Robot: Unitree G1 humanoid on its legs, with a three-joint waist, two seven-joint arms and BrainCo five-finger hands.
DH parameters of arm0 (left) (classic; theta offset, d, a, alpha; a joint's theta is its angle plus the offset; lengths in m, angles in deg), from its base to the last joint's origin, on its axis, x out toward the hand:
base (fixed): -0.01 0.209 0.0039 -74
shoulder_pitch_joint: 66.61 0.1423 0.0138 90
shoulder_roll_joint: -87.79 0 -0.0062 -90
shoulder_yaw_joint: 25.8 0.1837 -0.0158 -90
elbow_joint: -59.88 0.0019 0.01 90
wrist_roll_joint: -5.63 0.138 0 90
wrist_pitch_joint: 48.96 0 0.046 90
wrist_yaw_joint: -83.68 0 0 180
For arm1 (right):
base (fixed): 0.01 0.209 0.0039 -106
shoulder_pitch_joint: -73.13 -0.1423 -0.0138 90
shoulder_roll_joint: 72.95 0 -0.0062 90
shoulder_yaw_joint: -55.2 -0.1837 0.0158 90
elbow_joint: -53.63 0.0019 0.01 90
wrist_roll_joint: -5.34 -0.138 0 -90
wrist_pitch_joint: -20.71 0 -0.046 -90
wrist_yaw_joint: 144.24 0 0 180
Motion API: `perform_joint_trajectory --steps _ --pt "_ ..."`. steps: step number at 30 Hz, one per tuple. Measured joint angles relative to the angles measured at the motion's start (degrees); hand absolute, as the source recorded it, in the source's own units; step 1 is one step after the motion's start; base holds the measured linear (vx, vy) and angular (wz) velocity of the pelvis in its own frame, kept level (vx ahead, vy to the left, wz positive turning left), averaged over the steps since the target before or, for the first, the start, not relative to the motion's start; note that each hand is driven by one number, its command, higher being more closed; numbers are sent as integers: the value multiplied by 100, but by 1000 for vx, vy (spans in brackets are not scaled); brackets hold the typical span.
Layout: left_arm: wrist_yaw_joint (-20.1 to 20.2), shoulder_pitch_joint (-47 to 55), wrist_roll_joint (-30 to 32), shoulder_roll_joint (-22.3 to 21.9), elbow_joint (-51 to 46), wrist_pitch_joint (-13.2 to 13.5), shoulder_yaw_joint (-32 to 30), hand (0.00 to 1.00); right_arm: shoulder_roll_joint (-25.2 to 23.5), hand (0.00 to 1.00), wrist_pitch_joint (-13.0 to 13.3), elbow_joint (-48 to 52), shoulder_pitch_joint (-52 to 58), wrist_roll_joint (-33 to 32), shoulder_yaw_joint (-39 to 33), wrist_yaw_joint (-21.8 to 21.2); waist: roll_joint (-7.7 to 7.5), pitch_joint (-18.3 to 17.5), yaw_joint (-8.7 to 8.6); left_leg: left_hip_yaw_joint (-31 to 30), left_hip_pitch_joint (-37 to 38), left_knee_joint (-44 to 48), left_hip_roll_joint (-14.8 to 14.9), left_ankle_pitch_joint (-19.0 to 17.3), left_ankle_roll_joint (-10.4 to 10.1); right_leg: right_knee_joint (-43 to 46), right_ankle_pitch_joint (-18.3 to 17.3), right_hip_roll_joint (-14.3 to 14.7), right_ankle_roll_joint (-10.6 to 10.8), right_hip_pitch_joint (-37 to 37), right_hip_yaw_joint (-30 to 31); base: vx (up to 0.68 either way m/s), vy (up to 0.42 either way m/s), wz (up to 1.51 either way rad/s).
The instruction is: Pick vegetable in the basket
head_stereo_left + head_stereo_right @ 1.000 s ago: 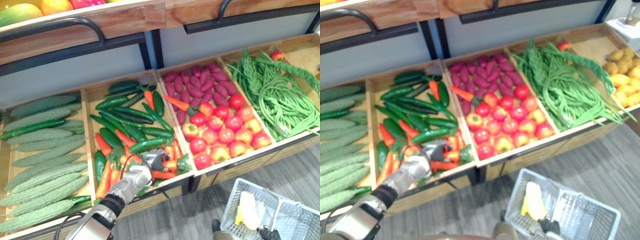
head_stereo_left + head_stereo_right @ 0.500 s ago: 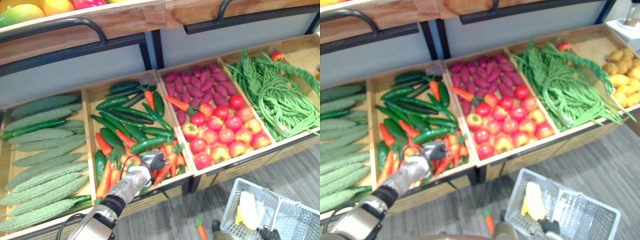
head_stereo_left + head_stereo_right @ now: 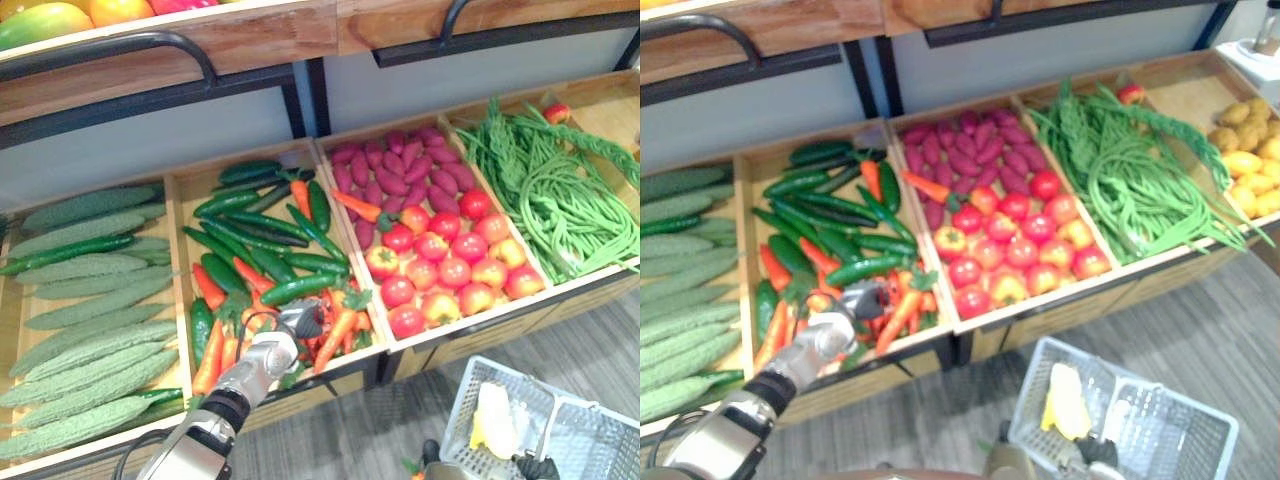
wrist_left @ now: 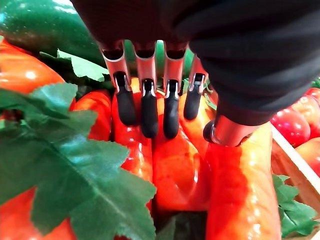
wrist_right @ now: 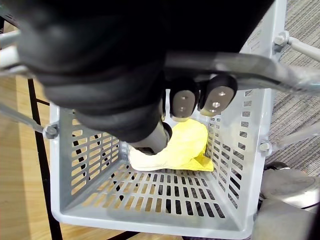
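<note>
My left hand [image 3: 300, 322] rests low over the orange carrots [image 3: 335, 335] at the front of the bin of cucumbers and carrots [image 3: 262, 262]. Close up, its fingers [image 4: 142, 107] are straight and lie on the carrots [image 4: 175, 170], curled round none of them. The grey plastic basket [image 3: 545, 400] hangs at the lower right above the floor, with a yellow vegetable [image 3: 492, 415] inside. My right hand [image 5: 200, 102] is curled round the basket's grey handle [image 5: 260, 67]. The yellow vegetable [image 5: 177, 147] lies on the basket's slatted bottom.
Bitter gourds [image 3: 85, 310] fill the bin at the left. Tomatoes and purple sweet potatoes [image 3: 430, 230] are in the bin to the right, then long green beans [image 3: 560, 190] and yellow potatoes [image 3: 1245, 150]. A wooden shelf with black rails [image 3: 150, 60] overhangs the bins.
A carrot left the front of the bin and lay on the floor by the basket half a second ago. The carrots under my left hand have shifted. The basket stays put.
</note>
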Motion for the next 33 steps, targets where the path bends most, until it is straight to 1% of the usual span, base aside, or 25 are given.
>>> perform_joint_trajectory --steps 4,7,19,22,23,27,30,33 --pt "2 3 -72 -54 0 -69 -57 0 -1 100 0 -32 -3 0 0 0 -17 -8 2 -3 0 0 0 1 2 1 0 0 0 0 -1 0 0 0" --pt "5 7 -113 -135 -18 -89 -224 0 -7 100 2 -91 -18 -2 -10 0 -38 -16 3 -3 0 0 0 1 2 -1 0 2 0 -1 -1 0 0 0" --pt "47 12 -121 -142 -366 -111 -240 0 -31 100 -6 -104 -20 -2 -127 -1 -42 -18 5 -17 4 0 -1 4 5 -1 1 3 1 13 -17 0 0 0" --pt "77 12 -186 -122 -600 -111 -271 0 -31 100 -15 -108 -19 -2 -131 -1 -42 -20 5 -39 22 0 -2 5 6 -2 1 2 1 43 -30 0 0 1" --pt "106 12 -333 -107 -722 -115 -299 0 -32 100 -17 -125 -18 -2 -148 -4 -42 -20 5 -89 39 0 -1 5 6 -8 1 1 1 79 -47 3 -5 9" --pt "131 12 -343 91 -1437 -122 -480 0 -40 100 -32 -200 -10 -2 -247 -9 -44 -25 10 -165 95 0 4 9 11 -33 1 -6 1 207 -143 1 -16 9" --pt "132 12 -343 193 -1714 -130 -568 0 -40 100 -65 -199 -4 -3 -277 -16 -49 -36 30 -173 94 -1 -5 19 25 -33 1 -13 1 217 -160 -6 -18 5" --pt "129 15 -343 191 -1924 -243 -642 0 -41 100 -79 -201 4 -3 -316 -22 -52 -41 60 -214 74 -1 -7 29 38 -28 1 -19 1 218 -168 -7 -20 5"
